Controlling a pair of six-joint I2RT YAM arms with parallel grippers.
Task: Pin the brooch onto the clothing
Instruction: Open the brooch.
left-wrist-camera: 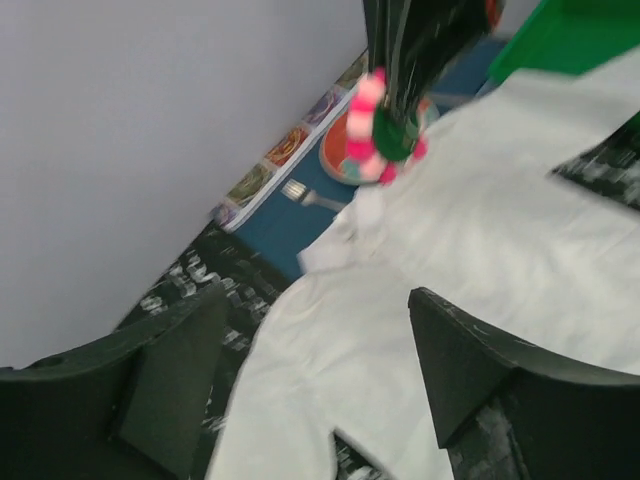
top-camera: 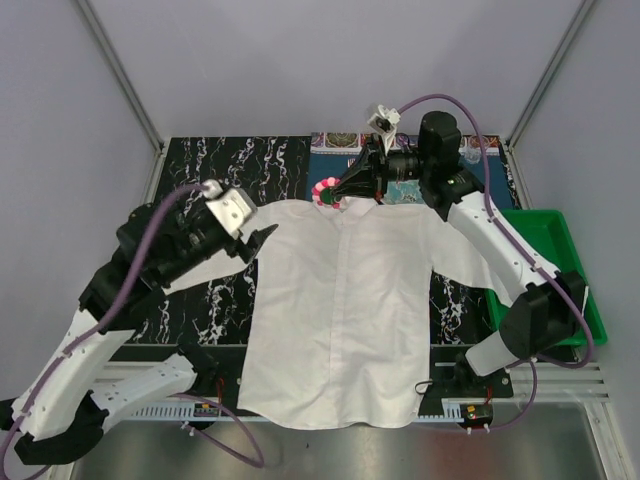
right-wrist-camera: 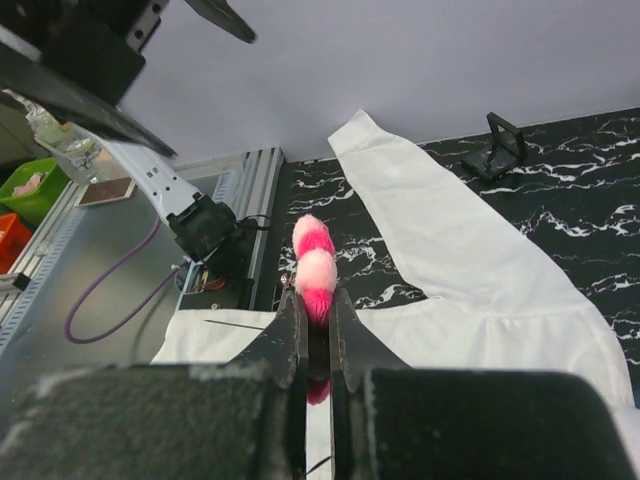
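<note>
White shirt is spread flat; at its collar, upper centre, the brooch is clamped by the right gripper. The left gripper is held open over the shirt, left of centre.

Left arm, right arm: white link shells, black joint housings, purple cable along each. Left gripper, right gripper: black, scuffed wedge fingers.

one overhead, two wrist close-ups — shirt shared
</note>
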